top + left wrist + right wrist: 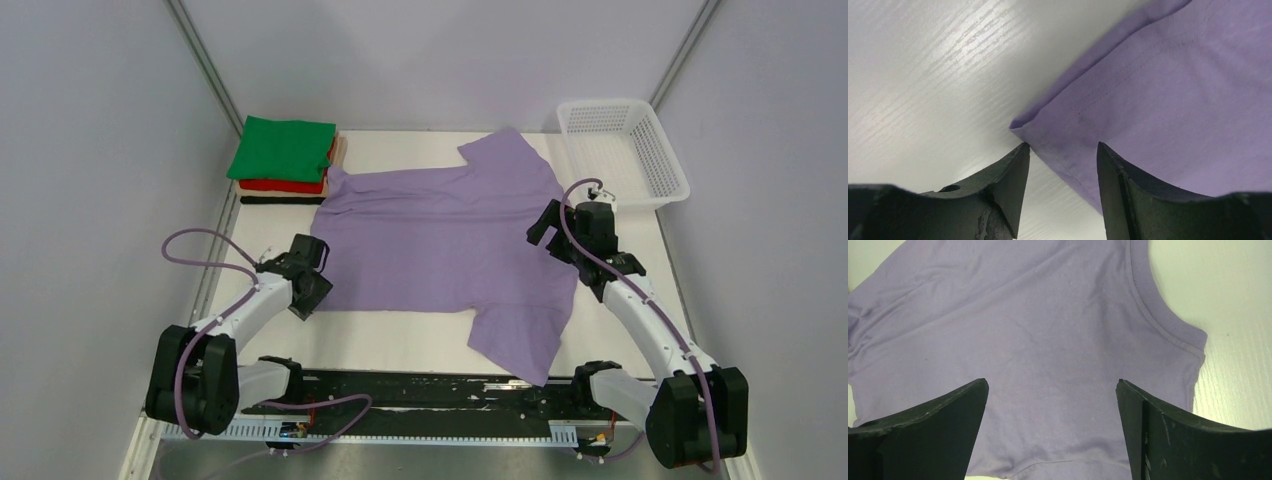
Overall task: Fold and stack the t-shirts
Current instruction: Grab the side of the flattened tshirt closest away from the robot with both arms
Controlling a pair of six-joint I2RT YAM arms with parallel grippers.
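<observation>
A lavender-purple t-shirt [450, 235] lies spread flat on the white table, one sleeve at the back and one hanging toward the front edge. My left gripper [317, 297] is open at the shirt's near left hem corner; in the left wrist view its jaws [1063, 147] straddle that corner [1020, 123] without holding it. My right gripper [543, 227] is open well above the shirt's right side. In the right wrist view its wide-apart jaws [1052, 385] frame the cloth [1023, 325] beside the collar [1158, 310]. Folded green [282, 148], red [280, 185] and tan [338, 150] shirts are stacked at the back left.
A white mesh basket [640, 150] stands at the back right. A thin black strip [280, 200] lies in front of the folded stack. A black rail [430, 392] runs along the near table edge between the arm bases. Walls close in the left and right sides.
</observation>
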